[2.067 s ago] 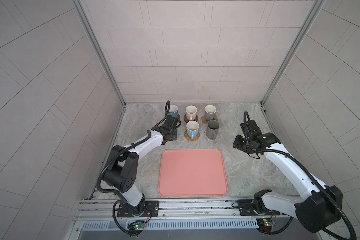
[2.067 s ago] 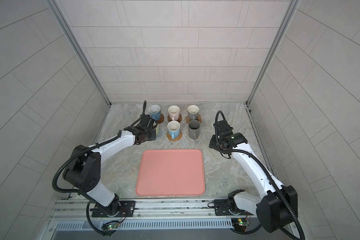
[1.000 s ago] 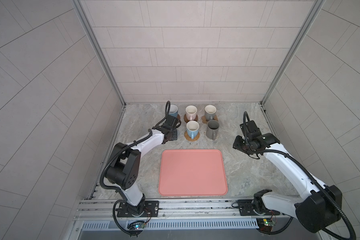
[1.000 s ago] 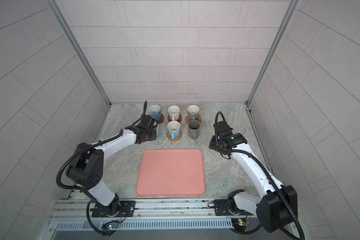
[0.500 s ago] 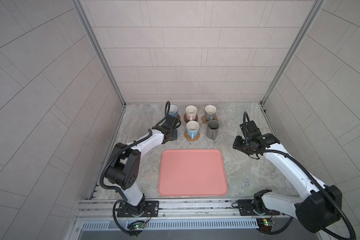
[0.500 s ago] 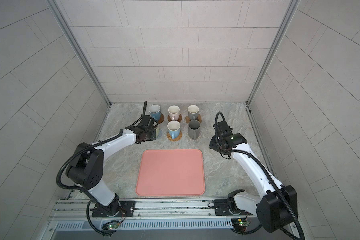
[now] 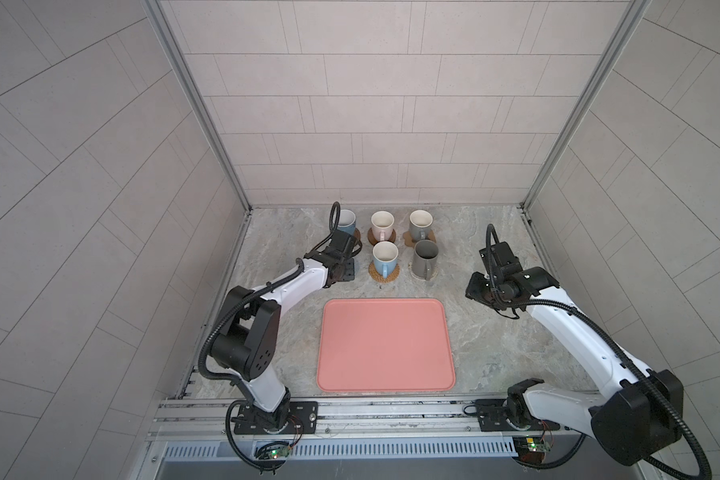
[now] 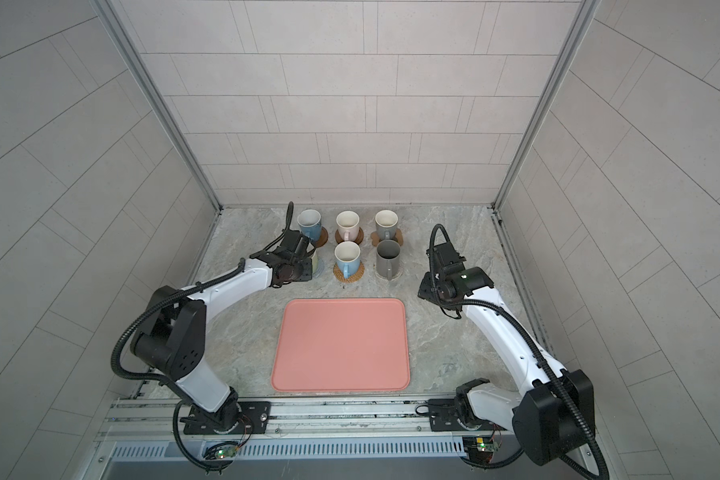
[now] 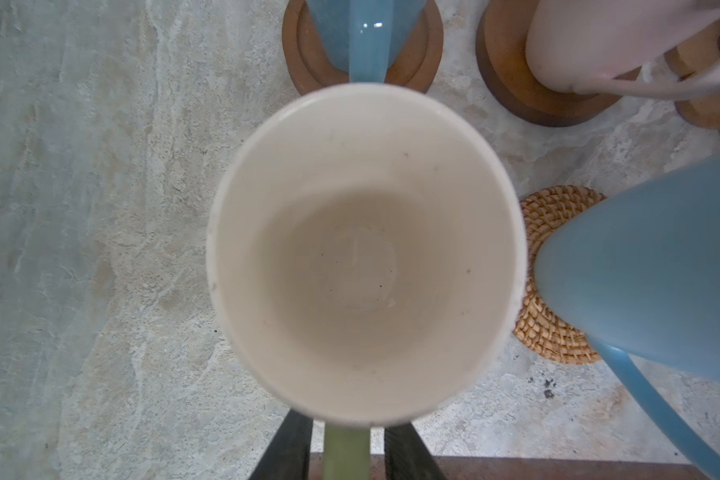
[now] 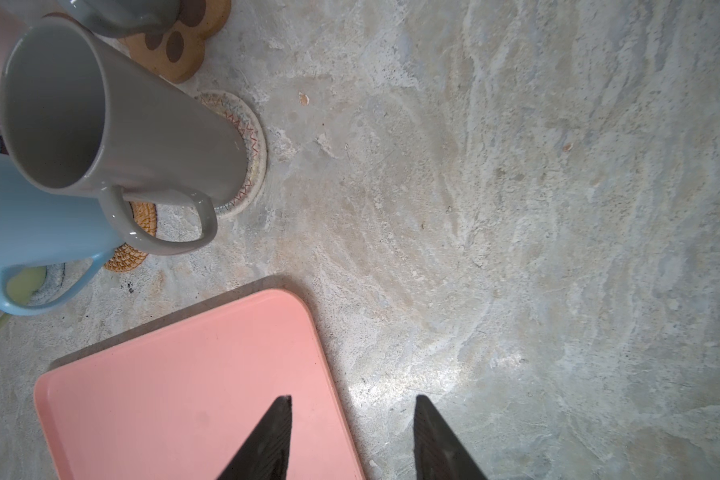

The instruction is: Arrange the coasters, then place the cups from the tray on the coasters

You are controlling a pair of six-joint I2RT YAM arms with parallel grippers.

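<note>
While you look down in both top views, the salmon-pink rounded-rectangle tray [image 7: 385,345] [image 8: 341,345] lies near and central on the marble bench [image 7: 495,340]. The left claw [image 7: 338,255] [image 8: 299,254] hangs far left, just left of the light blue mug [image 7: 385,255] [image 8: 347,257].

From the left wrist, its fingers [image 9: 292,449] flank the green handle [image 9: 347,453] of the cream-lined yellow-green mug [image 9: 366,249], slim gaps either side, pinching nothing.

From the right wrist, the right claw [image 10: 353,399] is spread by the tray's far right corner; the tall all-grey mug [image 10: 121,124] stands on a pale woven round coaster [image 10: 250,166].
</note>
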